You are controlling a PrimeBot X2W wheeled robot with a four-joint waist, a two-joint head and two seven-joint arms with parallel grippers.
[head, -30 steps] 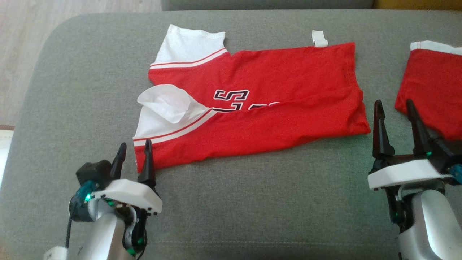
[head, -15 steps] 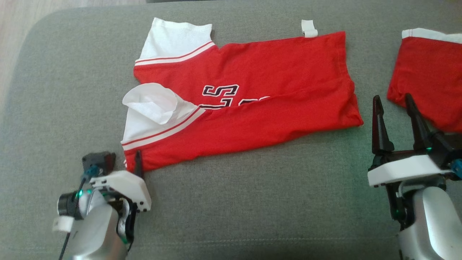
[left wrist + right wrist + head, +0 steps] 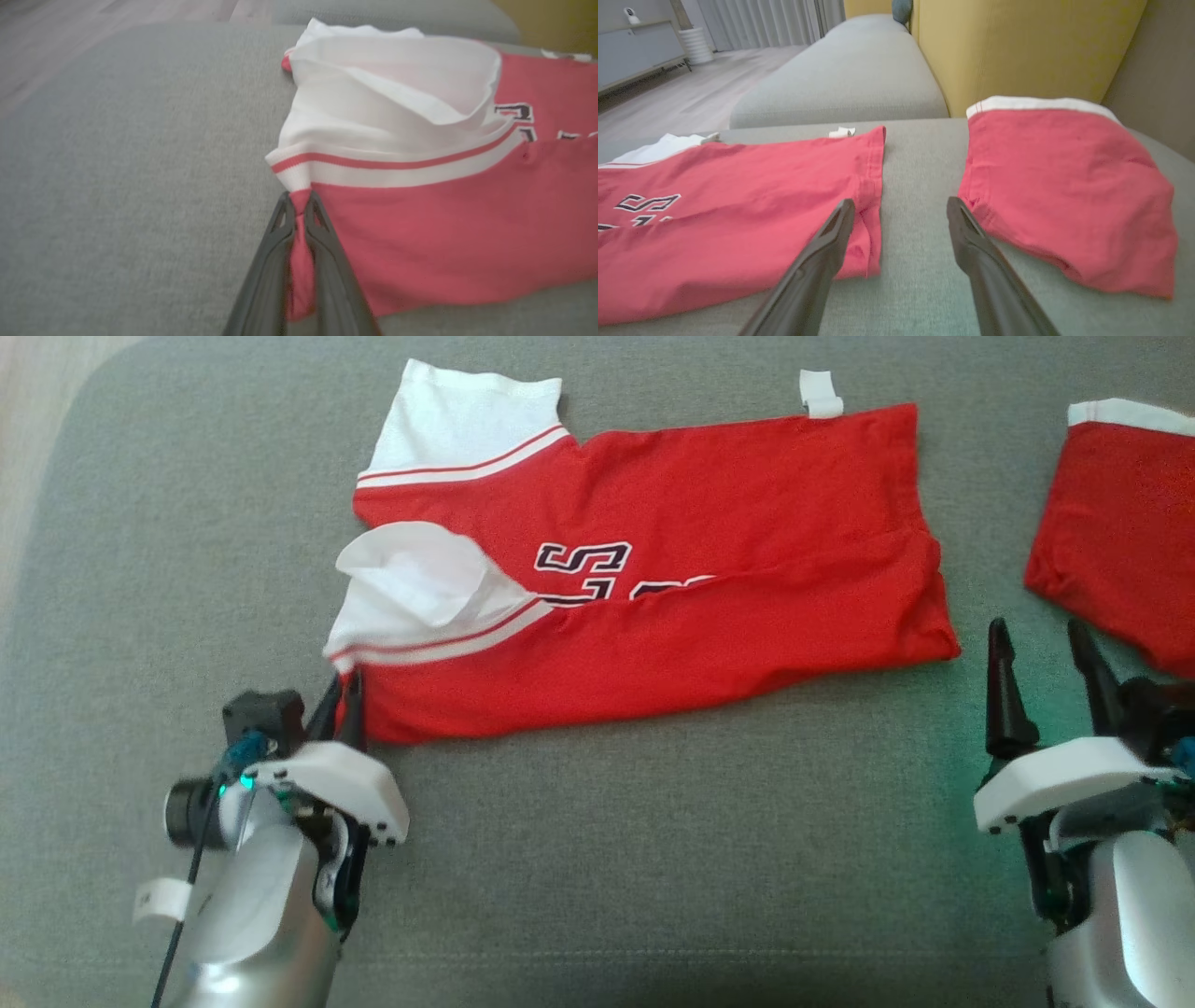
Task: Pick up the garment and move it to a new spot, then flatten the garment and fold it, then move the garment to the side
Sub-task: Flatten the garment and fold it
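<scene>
- Head view: a grey woven-fabric sofa seat [image 3: 653, 859] lies under everything, and a strip of pale wooden floor [image 3: 19, 411] shows at the upper left corner. At the right edge lies a second red cloth garment with a white band [image 3: 1120, 532], with bare seat between it and the task's piece.
- The red cotton jersey with white striped sleeves [image 3: 672, 635] is spread across the upper middle, folded lengthwise. A small white tag [image 3: 821, 394] sticks out at its top edge.
- The left gripper [image 3: 345, 686], at lower left, has its dark fingers pressed together on the jersey's lower left corner, just under the white striped band. The right gripper [image 3: 1037, 635], at lower right, has its fingers spread and holds nothing.
- A black "S" outlined in white reads on the chest. The letters below it are half covered by the fold and cannot be read.
- Left wrist view: the fingers rise from bottom centre and pinch a ridge of red cloth. The striped band sits just above their tips, with the puffed white sleeve beyond and bare seat to the left.
- Right wrist view: the spread fingers frame bare seat, with the jersey's hem behind the left one and the second garment just beside the right one. A yellow upholstered backrest [image 3: 1017, 46] stands at upper right and pale curtains [image 3: 761, 18] at upper left. The "S" shows at the left edge.
</scene>
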